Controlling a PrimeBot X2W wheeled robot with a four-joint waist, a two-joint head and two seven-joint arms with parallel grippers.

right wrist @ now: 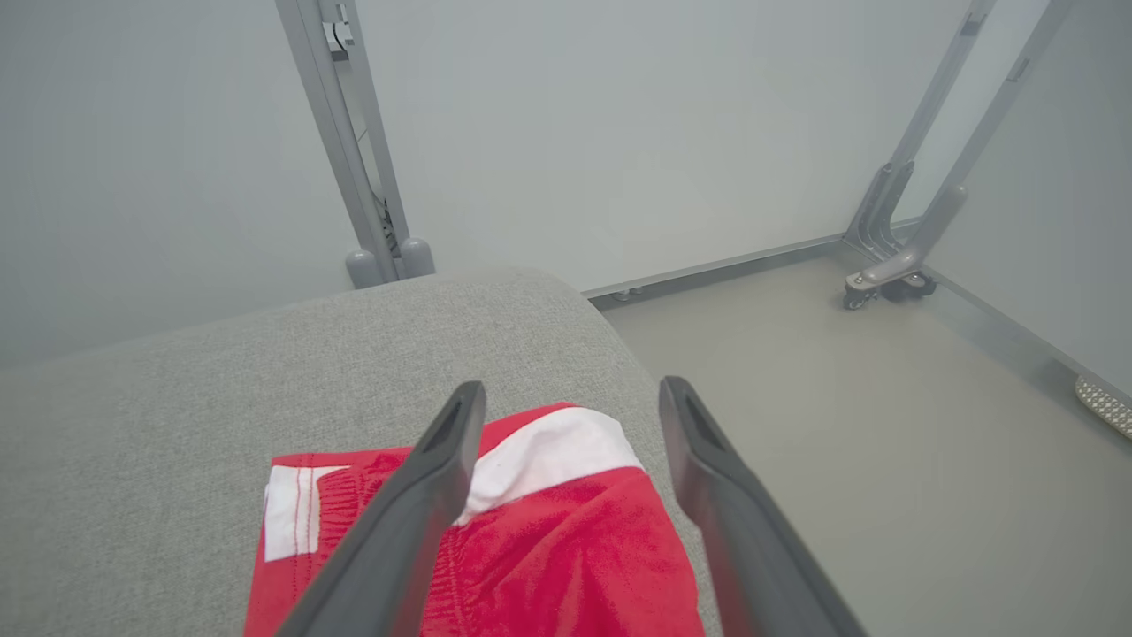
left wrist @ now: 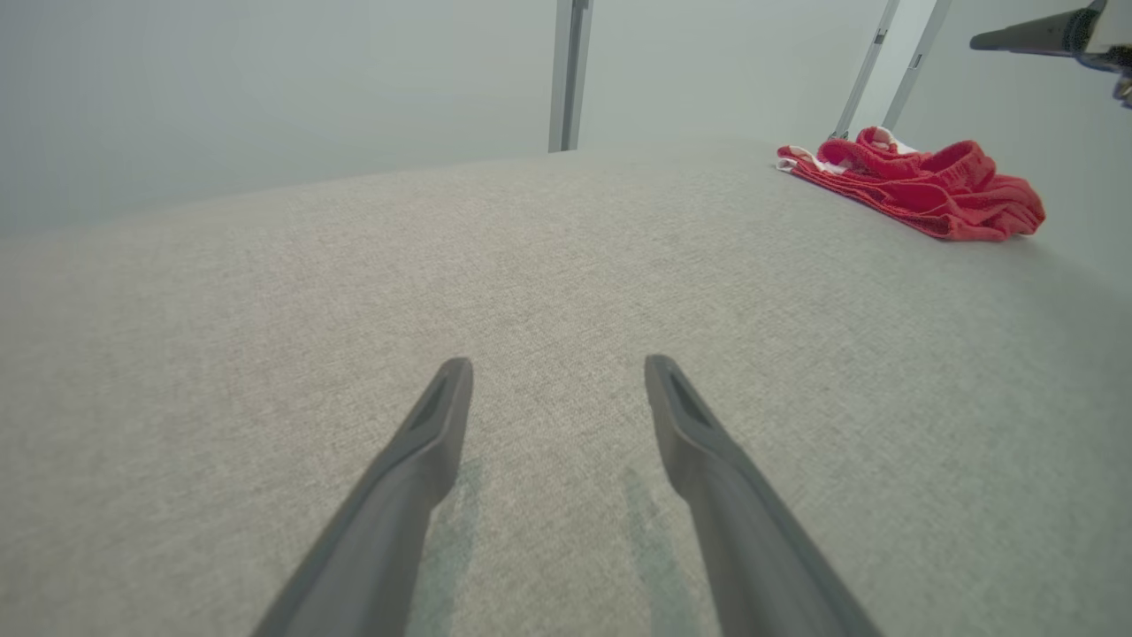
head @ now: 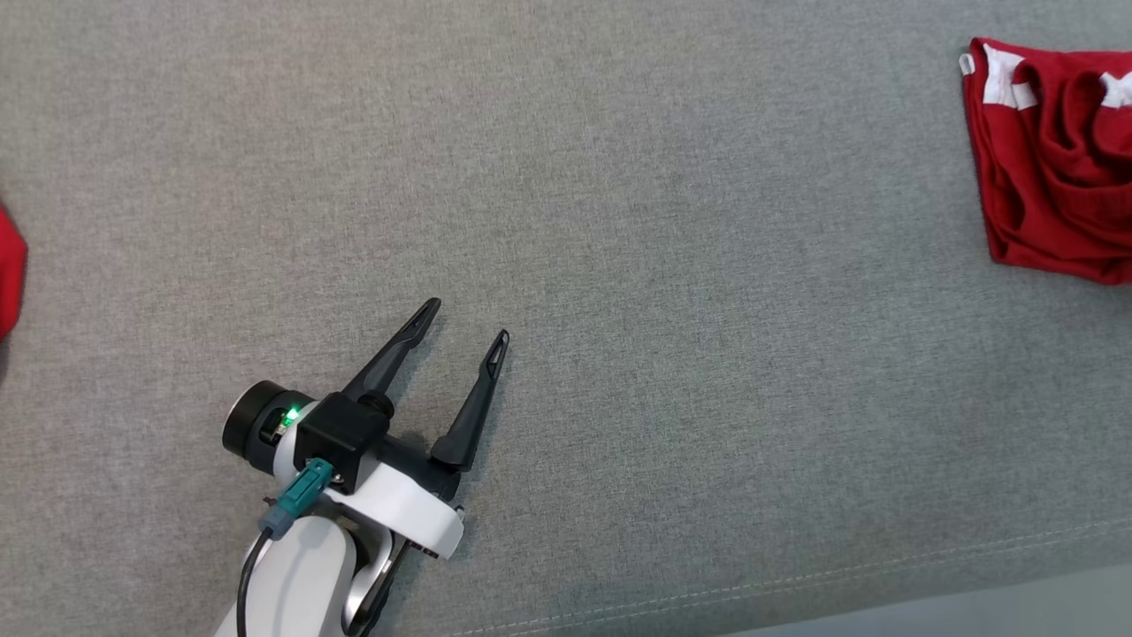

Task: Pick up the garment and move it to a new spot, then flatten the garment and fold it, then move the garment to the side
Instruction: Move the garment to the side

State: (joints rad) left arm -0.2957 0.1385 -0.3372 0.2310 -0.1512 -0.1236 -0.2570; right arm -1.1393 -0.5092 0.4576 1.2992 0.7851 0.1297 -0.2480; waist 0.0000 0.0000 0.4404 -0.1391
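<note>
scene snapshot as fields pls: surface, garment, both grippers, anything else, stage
surface: grey fabric surface
garment: red with white trim, loosely folded, at the surface's right edge
left gripper: open, empty, over bare fabric, well apart from the garment
right gripper: open, fingers spread above the garment, not gripping it
other: red item cut off at the left edge, unidentifiable
stage: garment looks folded and lies at the side

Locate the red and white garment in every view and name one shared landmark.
Head view: garment in the top right corner, cut by the right edge.
Left wrist view: garment at the upper right, far ahead.
Right wrist view: garment at bottom centre, cut by the bottom edge.
Shared landmark: the grey fabric surface under it.
</note>
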